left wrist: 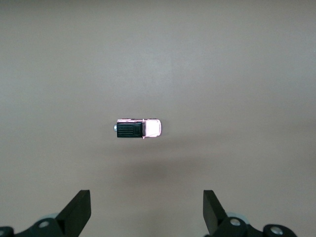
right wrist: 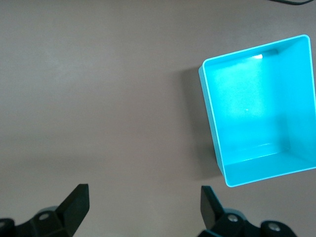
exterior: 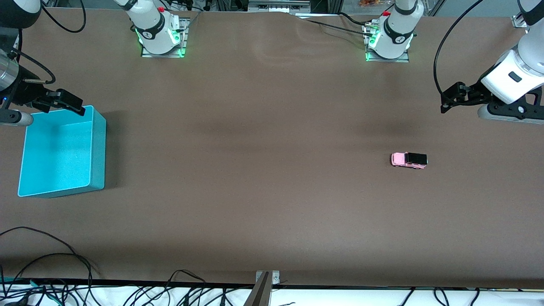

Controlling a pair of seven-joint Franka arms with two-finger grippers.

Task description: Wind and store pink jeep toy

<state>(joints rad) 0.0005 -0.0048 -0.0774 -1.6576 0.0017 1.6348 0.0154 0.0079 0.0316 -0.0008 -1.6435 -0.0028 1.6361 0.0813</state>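
The pink jeep toy (exterior: 409, 160), with a pink body and black roof, stands on its wheels on the brown table toward the left arm's end. It also shows in the left wrist view (left wrist: 138, 129). My left gripper (exterior: 449, 100) hangs open and empty over the bare table at that end, apart from the jeep; its fingertips (left wrist: 146, 200) frame bare table. The empty turquoise bin (exterior: 59, 148) stands at the right arm's end and shows in the right wrist view (right wrist: 256, 113). My right gripper (exterior: 70, 103) hangs open and empty over the bin's rim, its fingertips (right wrist: 143, 195) over bare table.
The two arm bases (exterior: 159, 29) (exterior: 391, 36) stand along the table edge farthest from the front camera. Loose black cables (exterior: 51, 263) and a metal bracket (exterior: 265, 284) lie along the edge nearest that camera. Brown table lies between the jeep and the bin.
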